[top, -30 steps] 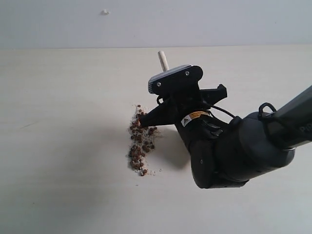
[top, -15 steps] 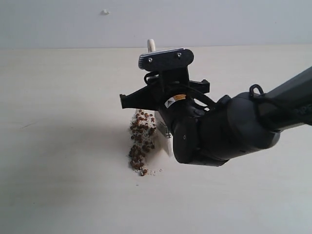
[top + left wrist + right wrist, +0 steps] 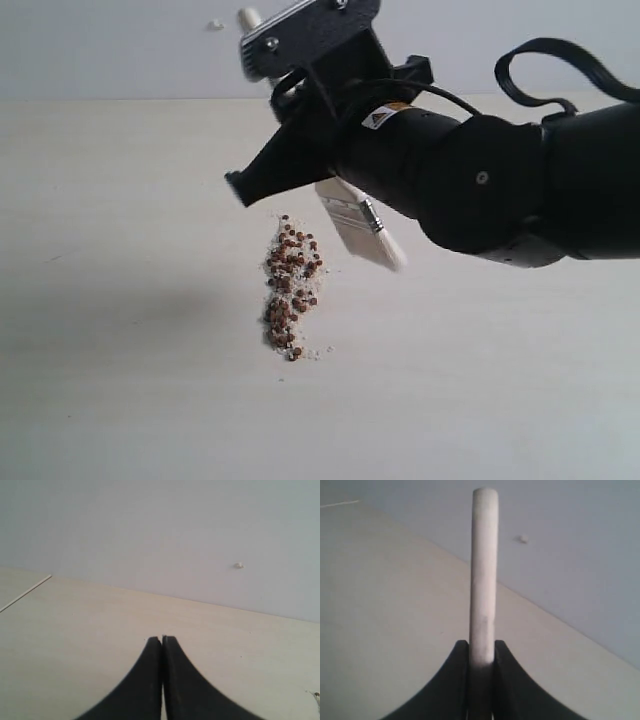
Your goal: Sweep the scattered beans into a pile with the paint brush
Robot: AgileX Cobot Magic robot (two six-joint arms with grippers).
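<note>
1. My right claw is clenched on the paint brush. Its two black, curved jaws pinch the round handle from either side, and the pale, smooth, round-ended handle stands straight out beyond their tips.
2. My left claw grasps nothing. Its dark tapered jaws are pressed together tip to tip over bare table.
3. In the exterior view the brush's long axis runs on a slant. The handle end pokes up behind my right claw toward the wall, and the wide, flat whitish head points down and to the right, below the claw.
4. The brush head hangs just right of the pile, apart from it.
5. The pile is a narrow, ragged heap with its long axis running toward and away from the wall. It is made of tiny round reddish-brown beans mixed with pale whitish crumbs.
6. The heap lies near the middle of the table, a pale, matt, faintly grained surface.
7. The wall behind is plain grey-white, with one small white fleck on it.
</note>
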